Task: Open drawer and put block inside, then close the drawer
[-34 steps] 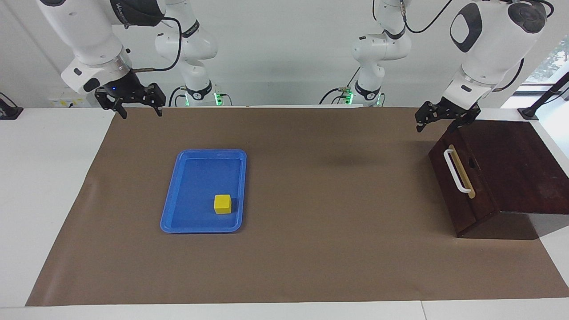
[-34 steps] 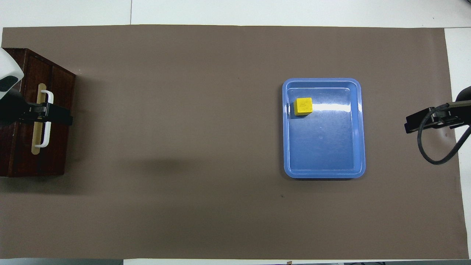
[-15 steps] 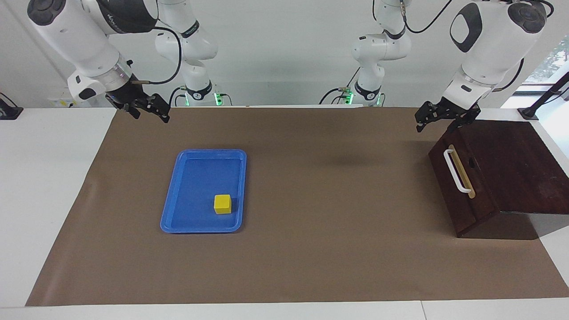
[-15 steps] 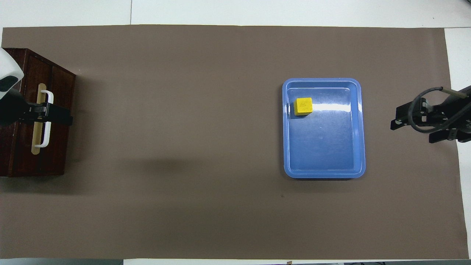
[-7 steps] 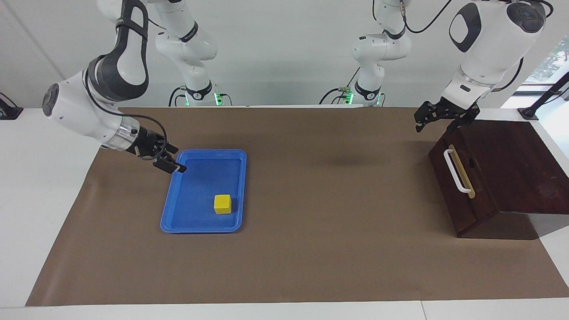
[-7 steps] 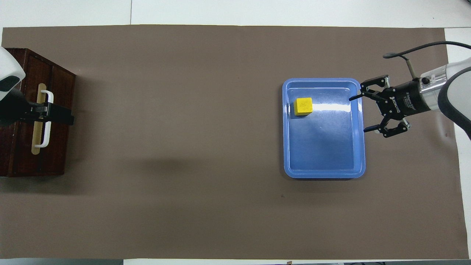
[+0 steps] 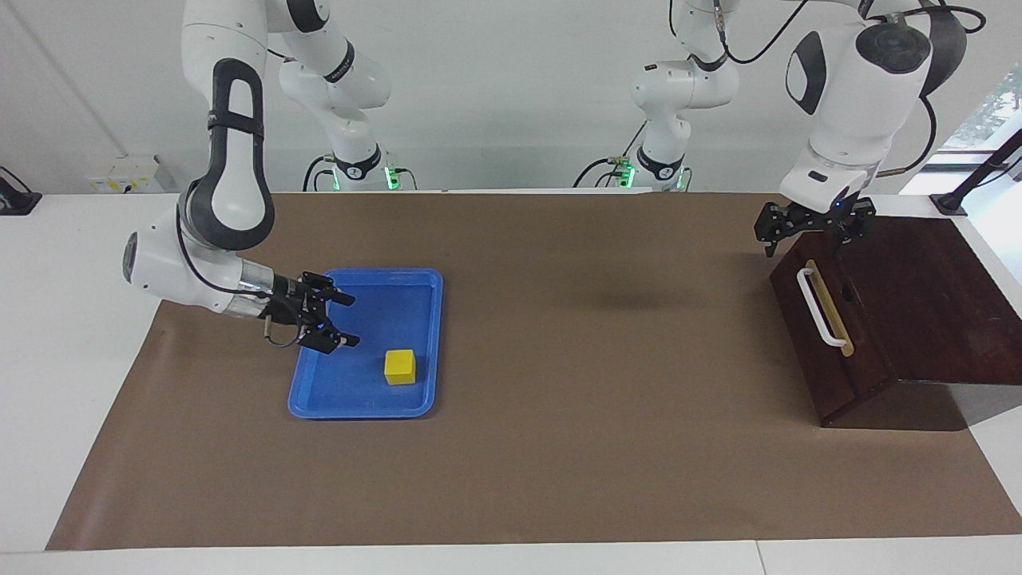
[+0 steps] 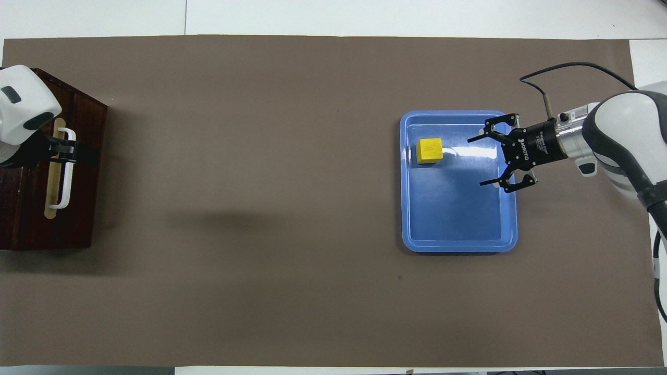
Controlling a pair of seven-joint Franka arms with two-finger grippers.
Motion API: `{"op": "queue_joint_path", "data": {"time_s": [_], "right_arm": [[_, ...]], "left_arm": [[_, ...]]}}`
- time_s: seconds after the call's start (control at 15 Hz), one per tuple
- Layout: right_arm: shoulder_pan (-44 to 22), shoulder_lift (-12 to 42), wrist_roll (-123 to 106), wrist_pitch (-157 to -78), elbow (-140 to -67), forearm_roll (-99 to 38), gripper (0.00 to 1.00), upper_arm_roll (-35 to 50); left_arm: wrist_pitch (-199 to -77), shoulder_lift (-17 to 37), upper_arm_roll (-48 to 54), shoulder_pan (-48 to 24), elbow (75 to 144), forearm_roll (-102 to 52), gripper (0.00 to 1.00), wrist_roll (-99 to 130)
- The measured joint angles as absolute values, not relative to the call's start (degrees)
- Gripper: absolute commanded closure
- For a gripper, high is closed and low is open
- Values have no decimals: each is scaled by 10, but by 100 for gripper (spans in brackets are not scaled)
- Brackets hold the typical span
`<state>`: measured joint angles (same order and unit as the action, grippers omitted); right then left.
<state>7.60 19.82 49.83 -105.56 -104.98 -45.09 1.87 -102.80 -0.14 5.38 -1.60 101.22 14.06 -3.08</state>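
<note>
The yellow block [image 7: 400, 366] lies in the blue tray [image 7: 363, 413], at the tray's end farther from the robots; it also shows in the overhead view [image 8: 429, 150]. My right gripper [image 7: 354, 321] is open, low over the tray, pointing at the block with a gap between them; in the overhead view [image 8: 475, 162] its jaws are spread wide. The dark wooden drawer [image 7: 830, 351] is shut, with its white handle [image 7: 818, 307] on its front. My left gripper [image 7: 805, 247] is open, well above the handle's middle, and over the handle [image 8: 65, 177] in the overhead view [image 8: 65, 152].
The dark wooden cabinet [image 7: 918, 287] stands at the left arm's end of the table. A brown mat [image 7: 607, 447] covers the table between the tray [image 8: 458, 247] and the cabinet [image 8: 83, 229].
My right gripper has swung down from high up beside the tray to low over the tray, toward the block. My left gripper has turned and dropped slightly over the drawer's handle.
</note>
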Motion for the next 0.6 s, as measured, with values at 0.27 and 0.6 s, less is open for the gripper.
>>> {"op": "queue_joint_path", "data": {"time_s": [0.27, 0.6], "right_arm": [[65, 227, 519, -1104, -1041, -476, 0, 20], [21, 246, 544, -1149, -1038, -476, 0, 20]], "left_arm": [[-1086, 64, 54, -20, 1028, 226, 0, 27], [-1159, 111, 50, -19, 1054, 300, 0, 58]]}}
